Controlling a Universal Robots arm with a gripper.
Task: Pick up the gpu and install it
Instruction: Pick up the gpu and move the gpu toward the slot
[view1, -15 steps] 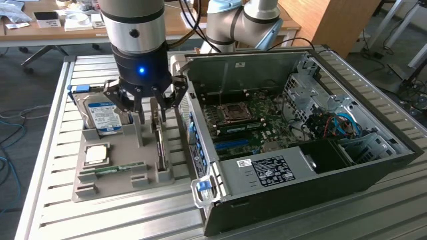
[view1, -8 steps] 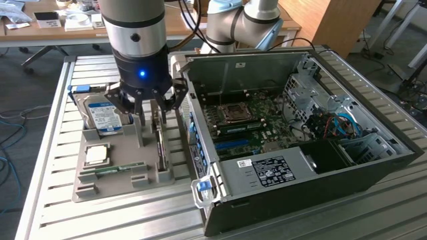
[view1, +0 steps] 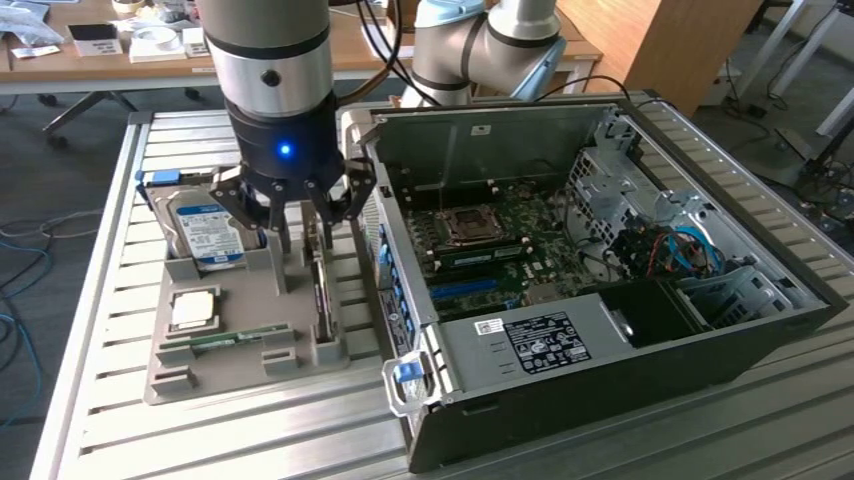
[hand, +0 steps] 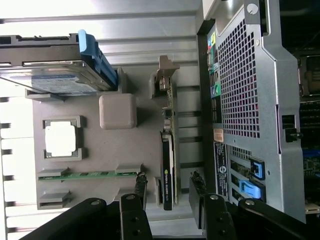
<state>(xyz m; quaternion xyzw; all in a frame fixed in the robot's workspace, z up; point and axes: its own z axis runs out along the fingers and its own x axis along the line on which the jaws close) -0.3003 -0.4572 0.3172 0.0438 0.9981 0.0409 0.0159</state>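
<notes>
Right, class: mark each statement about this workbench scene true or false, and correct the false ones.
1. The gpu stands on edge in the grey tray. True.
2. The gripper is shut on the gpu. False: its fingers stand apart, with a gap either side of the card.
3. The computer case is open, its motherboard showing. True.
4. The hard drive sits inside the case. False: it rests on the tray.

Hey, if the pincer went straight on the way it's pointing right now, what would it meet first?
Most likely the top edge of the graphics card, which stands on edge in the gray tray. The open pincer has a finger on either side of the card's line. How far above it hangs is hard to judge.
</notes>
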